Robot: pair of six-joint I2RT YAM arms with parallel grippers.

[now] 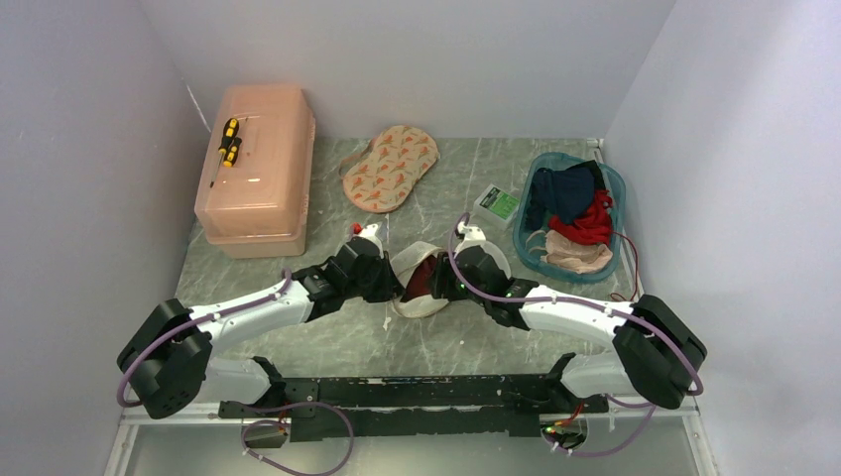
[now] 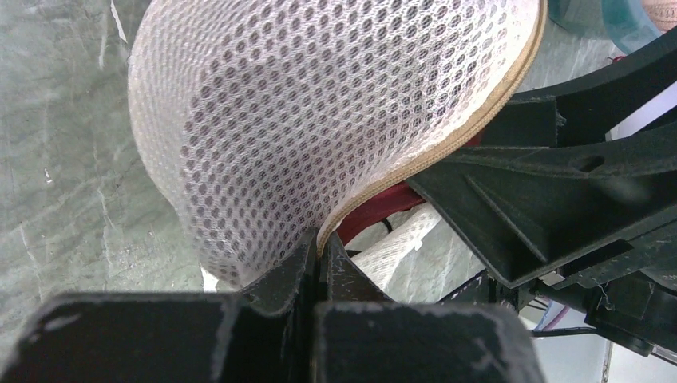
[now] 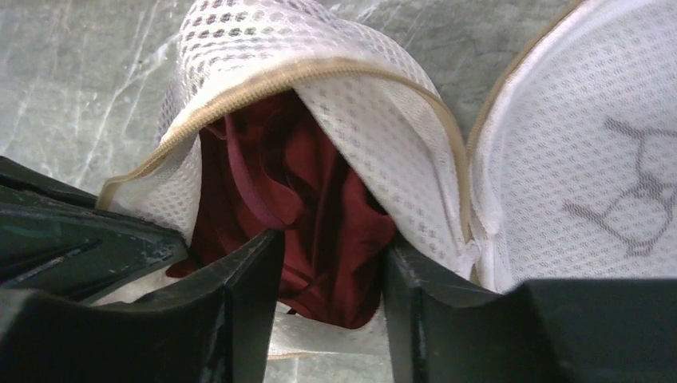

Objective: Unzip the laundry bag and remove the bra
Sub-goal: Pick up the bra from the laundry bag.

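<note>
The white mesh laundry bag [image 1: 415, 297] lies mid-table between my two grippers, its cream zip rim open. The dark maroon bra [image 1: 420, 279] shows in the opening. My left gripper [image 2: 322, 243] is shut on the bag's cream rim, with the mesh wall [image 2: 319, 120] bulging above it and a bit of the bra [image 2: 383, 209] beside it. My right gripper [image 3: 331, 243] is open at the bag's mouth, one finger on either side of the hanging bra [image 3: 319, 199]. The round lid [image 3: 591, 144] with its dark icon is folded open to the right.
A peach plastic box [image 1: 256, 174] with a yellow-and-black screwdriver [image 1: 228, 142] on top stands at the back left. A beige bean-shaped cloth pad lies at the back middle. A green packet [image 1: 499, 203] and a teal basket [image 1: 529, 248] of clothes are on the right.
</note>
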